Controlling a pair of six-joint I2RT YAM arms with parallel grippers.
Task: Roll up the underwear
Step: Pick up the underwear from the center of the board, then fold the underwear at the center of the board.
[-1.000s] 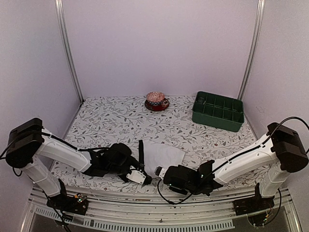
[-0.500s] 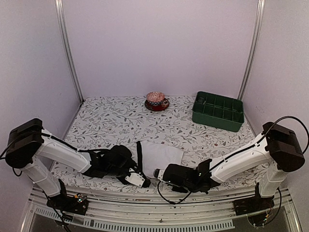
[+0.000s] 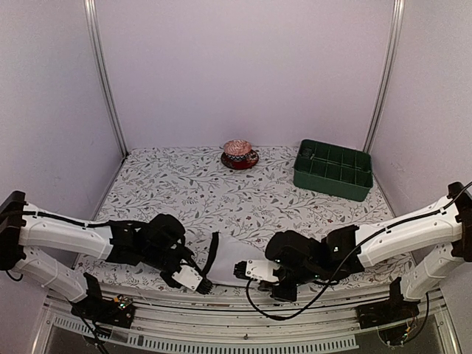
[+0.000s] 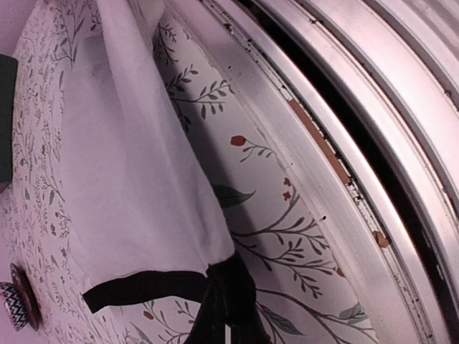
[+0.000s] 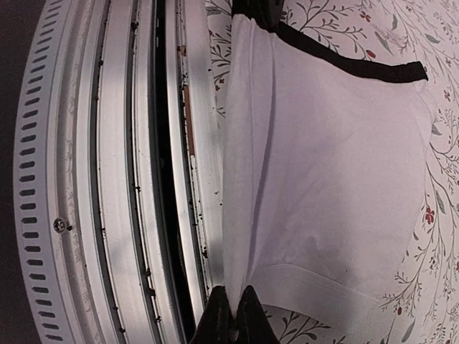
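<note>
The white underwear (image 3: pixel 230 251) with its black waistband (image 3: pixel 212 252) lies near the table's front edge, between the two arms. My left gripper (image 3: pixel 204 286) is shut on the waistband's near corner; in the left wrist view its dark fingertips (image 4: pixel 228 315) pinch the black band (image 4: pixel 143 287) where it meets the white cloth (image 4: pixel 129 186). My right gripper (image 3: pixel 239 270) is shut on the opposite near corner. The right wrist view has its fingers (image 5: pixel 234 315) clamped on the white hem, and the cloth (image 5: pixel 323 158) stretches away, pulled taut between the two grips.
A green compartment crate (image 3: pixel 333 171) stands at the back right. A patterned bowl on a dark saucer (image 3: pixel 239 153) sits at the back centre. The metal rail (image 3: pixel 243 324) along the table's front edge runs just below both grippers.
Both grippers have shut on the underwear's near corners. The arms have risen a little, and the cloth's near edge is drawn toward the front rail and raised.
</note>
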